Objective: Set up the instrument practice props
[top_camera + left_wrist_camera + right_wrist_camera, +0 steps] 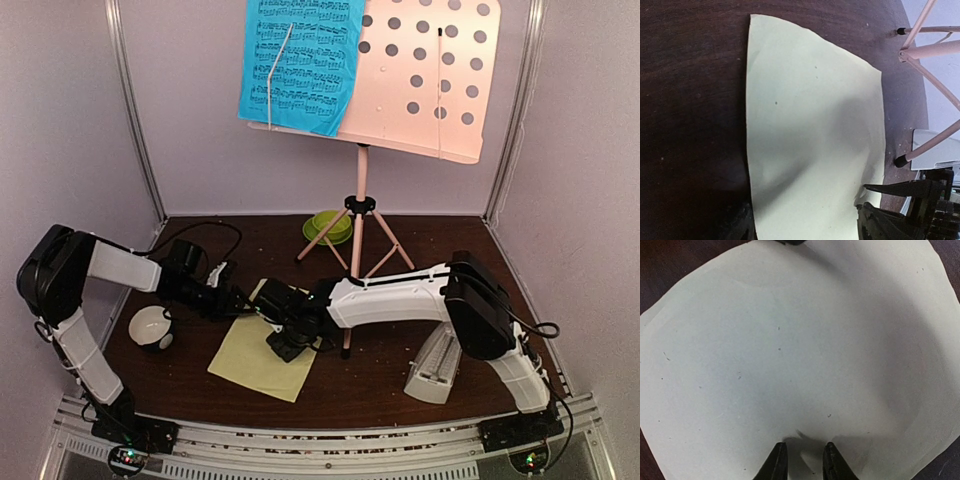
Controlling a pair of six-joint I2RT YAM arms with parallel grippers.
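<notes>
The pink music stand (415,80) stands at the back with the blue music sheet (300,62) on the left half of its desk. The pale-yellow sheet (250,362) lies flat on the table, blank side up. My right gripper (283,348) is over its far part; in the right wrist view (804,465) the fingertips (777,462) rest on the sheet (790,350), a little apart, with a small crease between them. My left gripper (238,302) is open at the sheet's far left edge, and its fingers (872,220) straddle the sheet (810,130). The white metronome (435,368) lies at the right.
A green cup and saucer (330,227) sit behind the stand's legs (352,225). A small white-and-black bowl (153,327) is by my left arm. The stand's feet (900,161) reach close to the sheet's right edge. Walls enclose the table on three sides.
</notes>
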